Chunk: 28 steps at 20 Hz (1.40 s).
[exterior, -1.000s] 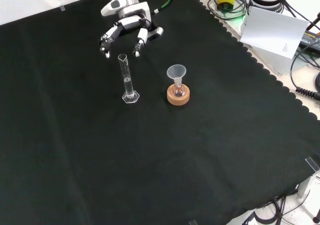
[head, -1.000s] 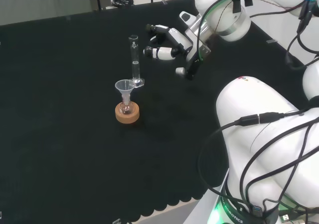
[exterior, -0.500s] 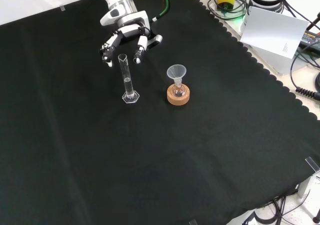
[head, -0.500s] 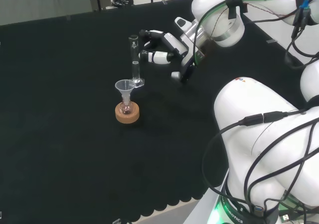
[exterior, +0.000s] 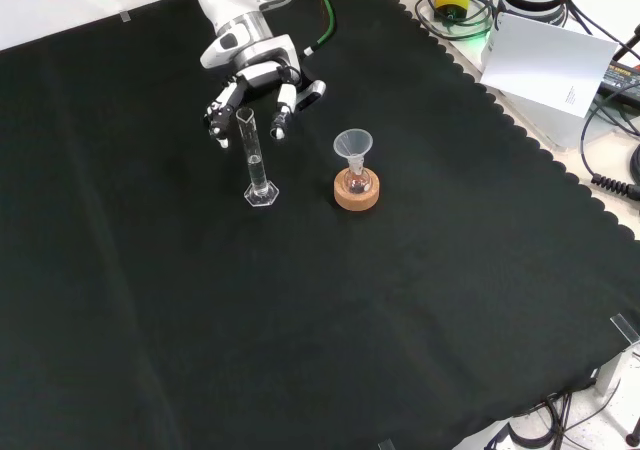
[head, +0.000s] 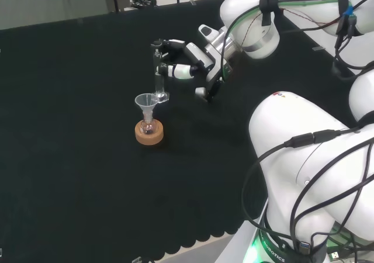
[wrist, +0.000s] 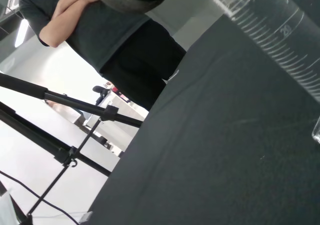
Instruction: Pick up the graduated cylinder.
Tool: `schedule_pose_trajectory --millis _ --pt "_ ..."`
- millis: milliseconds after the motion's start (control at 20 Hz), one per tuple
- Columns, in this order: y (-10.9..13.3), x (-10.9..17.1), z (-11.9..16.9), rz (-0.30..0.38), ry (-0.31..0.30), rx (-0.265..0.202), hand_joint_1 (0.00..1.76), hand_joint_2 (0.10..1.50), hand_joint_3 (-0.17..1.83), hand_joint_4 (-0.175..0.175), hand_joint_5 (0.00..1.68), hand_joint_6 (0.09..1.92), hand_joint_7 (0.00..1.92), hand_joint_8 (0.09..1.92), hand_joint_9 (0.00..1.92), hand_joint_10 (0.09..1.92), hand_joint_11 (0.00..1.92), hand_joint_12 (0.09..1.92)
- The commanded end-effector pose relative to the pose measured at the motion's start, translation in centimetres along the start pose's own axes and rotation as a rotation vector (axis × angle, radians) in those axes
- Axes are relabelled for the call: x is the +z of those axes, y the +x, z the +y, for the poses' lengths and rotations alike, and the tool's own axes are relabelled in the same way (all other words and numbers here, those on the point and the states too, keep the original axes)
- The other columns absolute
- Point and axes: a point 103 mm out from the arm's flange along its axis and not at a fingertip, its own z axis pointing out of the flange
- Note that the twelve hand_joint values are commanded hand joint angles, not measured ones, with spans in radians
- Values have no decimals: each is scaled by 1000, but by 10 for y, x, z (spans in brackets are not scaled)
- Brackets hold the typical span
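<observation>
The graduated cylinder (head: 158, 71) is a tall, thin clear tube on a hexagonal foot, standing upright on the black cloth. In the front view the cylinder (exterior: 255, 160) stands left of a funnel. The hand (head: 197, 51) reaches in from the right of the head view, its fingers (head: 175, 71) spread to either side of the tube's upper part, open and not closed on it. Seen from the front, the hand (exterior: 253, 62) sits just behind the tube's top, with fingertips (exterior: 282, 120) on both sides of it. The wrist view has the cylinder's graduations (wrist: 280, 32) very close.
A clear funnel (exterior: 352, 146) sits in a small flask on a cork ring (exterior: 357, 196), right of the cylinder in the front view and just nearer than it in the head view. The arm's white links (head: 304, 152) stand at the head view's right. Beyond the cloth's scalloped edge lies a white sheet (exterior: 545, 58).
The hand has moved towards the cylinder, from well short of it to having its fingers either side of the tube's top. The cylinder and funnel have stayed in place.
</observation>
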Motion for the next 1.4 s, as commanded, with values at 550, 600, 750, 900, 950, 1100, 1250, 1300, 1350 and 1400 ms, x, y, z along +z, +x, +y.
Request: schedule_pose_trajectory --millis 550,600,750,900,950,1100,1250,1300,1350,1400 --pt "-4 18 4 78 19 -2 983 912 -99 -39 499 87 375 631 524 573 292 1305" --pt "-4 18 5 79 20 -4 980 914 -105 -40 489 87 361 629 514 577 284 1306" --pt "-2 19 6 84 18 -8 976 918 -116 -40 466 87 329 621 500 582 276 1307" --pt "-2 20 6 88 8 -1 982 931 -142 -40 462 87 336 625 522 586 295 1306" --pt "-2 20 6 90 6 1 988 939 -157 -41 462 87 349 630 538 587 308 1304" --pt "-4 22 5 104 1 8 1012 953 -174 -42 468 87 375 638 573 587 338 1304" --pt "-5 25 5 110 2 10 1027 958 -175 -41 488 87 394 642 586 584 355 1300" --pt "-6 25 5 111 3 10 1030 959 -175 -41 494 87 403 644 591 583 358 1299" --pt "-6 26 5 113 2 11 1033 960 -175 -40 499 87 410 646 596 583 361 1298" --pt "-6 26 5 120 1 14 1037 961 -175 -39 505 87 415 646 600 583 363 1296"
